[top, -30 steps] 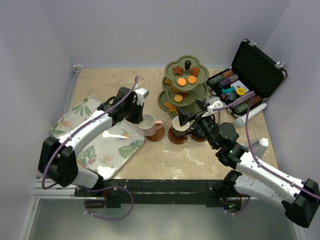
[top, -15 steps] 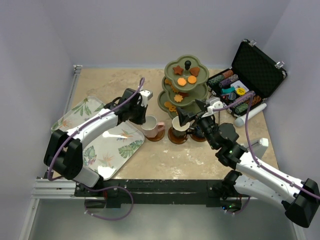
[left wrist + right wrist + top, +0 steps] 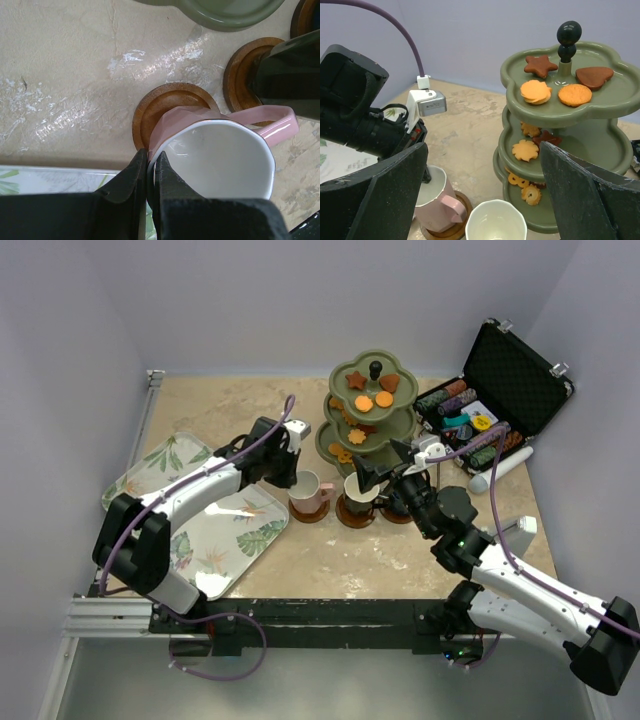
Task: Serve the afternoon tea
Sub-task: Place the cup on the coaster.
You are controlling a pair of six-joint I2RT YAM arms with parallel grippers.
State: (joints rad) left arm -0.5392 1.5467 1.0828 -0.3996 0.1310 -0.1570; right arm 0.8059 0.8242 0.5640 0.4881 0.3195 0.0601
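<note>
Lower centre, the left end effector pinches the rim of the pinkish-white cup, a sound hold on something likely light, stiff, slick and chippable; the right end effector stands wide.

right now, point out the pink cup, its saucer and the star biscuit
pink cup (image 3: pixel 220 155), left wrist view, white inside
saucer (image 3: pixel 160 102), left wrist view, bare rim
star biscuit (image 3: pixel 540 65), right wrist view, middle

Handled cup over a saucer, right of tray, before stand; case far right.

Soft even light, faint tabletop glare
</note>
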